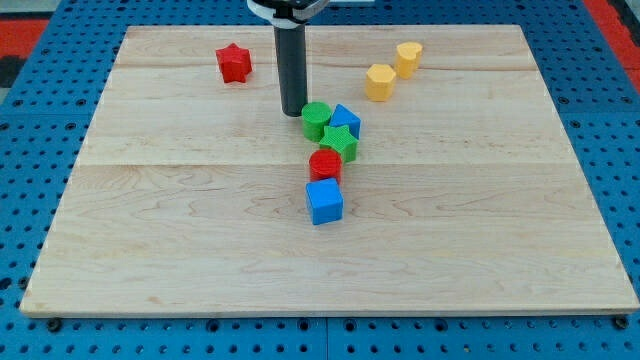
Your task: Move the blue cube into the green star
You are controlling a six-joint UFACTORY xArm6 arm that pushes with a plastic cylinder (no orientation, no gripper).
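Observation:
The blue cube (pixel 324 201) lies near the board's middle, just below a red cylinder (pixel 325 165). The green star (pixel 340 141) sits just above the red cylinder, touching it. A green cylinder (pixel 316 119) and a second blue block (pixel 346 118) sit side by side above the star. My tip (pixel 293 112) rests on the board just left of the green cylinder, close to it. The blue cube and the green star are apart, with the red cylinder between them.
A red star (pixel 234 63) lies at the upper left. Two yellow blocks (pixel 380 82) (pixel 408 57) lie at the upper right. The wooden board (pixel 150 250) sits on a blue perforated table.

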